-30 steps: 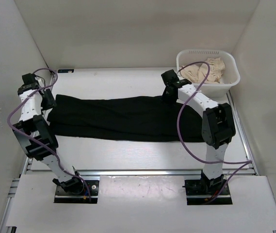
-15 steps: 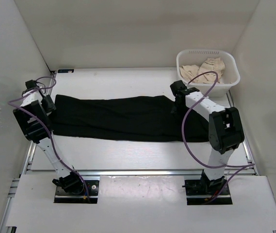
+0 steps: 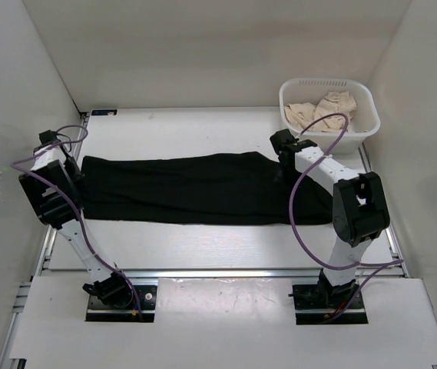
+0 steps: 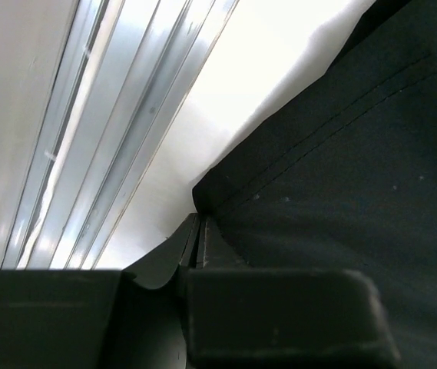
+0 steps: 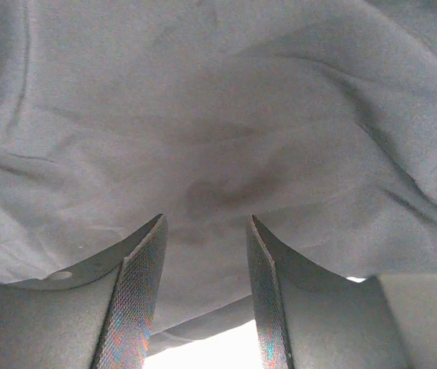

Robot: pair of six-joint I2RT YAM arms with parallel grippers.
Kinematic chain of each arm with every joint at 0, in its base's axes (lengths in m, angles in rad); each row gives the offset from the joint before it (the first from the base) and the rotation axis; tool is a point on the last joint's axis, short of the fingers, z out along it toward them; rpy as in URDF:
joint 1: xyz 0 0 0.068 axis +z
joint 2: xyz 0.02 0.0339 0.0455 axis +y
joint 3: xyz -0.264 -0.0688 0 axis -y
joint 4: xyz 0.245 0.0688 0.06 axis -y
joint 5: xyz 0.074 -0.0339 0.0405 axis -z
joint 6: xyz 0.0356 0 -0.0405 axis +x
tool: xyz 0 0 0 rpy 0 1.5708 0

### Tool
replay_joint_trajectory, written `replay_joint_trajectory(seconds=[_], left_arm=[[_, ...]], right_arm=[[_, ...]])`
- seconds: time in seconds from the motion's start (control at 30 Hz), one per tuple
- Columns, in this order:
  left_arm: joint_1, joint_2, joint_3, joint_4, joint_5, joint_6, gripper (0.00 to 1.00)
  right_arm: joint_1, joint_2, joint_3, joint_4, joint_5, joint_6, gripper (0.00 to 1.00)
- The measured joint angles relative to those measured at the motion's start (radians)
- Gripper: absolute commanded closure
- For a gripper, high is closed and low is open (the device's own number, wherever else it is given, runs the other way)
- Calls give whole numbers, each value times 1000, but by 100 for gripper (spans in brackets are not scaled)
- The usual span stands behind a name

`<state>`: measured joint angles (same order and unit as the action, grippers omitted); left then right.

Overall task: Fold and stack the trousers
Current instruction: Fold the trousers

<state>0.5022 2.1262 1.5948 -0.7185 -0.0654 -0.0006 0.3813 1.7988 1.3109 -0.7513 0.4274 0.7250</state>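
Note:
The black trousers (image 3: pixel 187 188) lie stretched flat across the table, left to right. My left gripper (image 3: pixel 76 171) is at their left end. In the left wrist view its jaws (image 4: pixel 197 223) are pressed together right on the hemmed corner of the trousers (image 4: pixel 341 154). My right gripper (image 3: pixel 286 157) hangs over the upper right part of the garment. In the right wrist view the right gripper (image 5: pixel 206 219) is open, its textured pads (image 5: pixel 137 300) standing apart just above wrinkled black cloth (image 5: pixel 218 100), with nothing between them.
A white basket (image 3: pixel 329 83) with beige clothes (image 3: pixel 322 111) stands at the back right corner. White walls close in the table on the left, back and right. A metal rail (image 4: pixel 126 115) runs along the table's left edge, next to my left gripper.
My left gripper has shut on the trousers' left corner after dropping to it. The right gripper slid right and settled over the cloth, still open.

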Motion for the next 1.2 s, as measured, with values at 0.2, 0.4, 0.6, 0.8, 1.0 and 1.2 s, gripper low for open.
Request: replay_joint_trajectory(seconds=[0.2, 0.4, 0.6, 0.8, 1.0, 1.2], left_arm=[[0, -30, 26, -81, -60, 0, 86], [0, -106, 51, -184, -169, 0, 86], [2, -184, -51, -227, -288, 0, 80], [18, -120, -198, -256, -355, 4, 60], [31, -84, -203, -276, -388, 7, 60], [31, -88, -217, -272, -393, 9, 60]], right_arm=[[0, -1, -42, -2, 8, 2, 49], [-15, 5, -57, -8, 7, 16, 49], [-68, 8, -101, -7, -13, 29, 49], [-109, 7, -109, -4, -53, 23, 19], [-136, -158, -80, -62, -73, -8, 1], [-416, -473, -198, -24, -169, 19, 1]])
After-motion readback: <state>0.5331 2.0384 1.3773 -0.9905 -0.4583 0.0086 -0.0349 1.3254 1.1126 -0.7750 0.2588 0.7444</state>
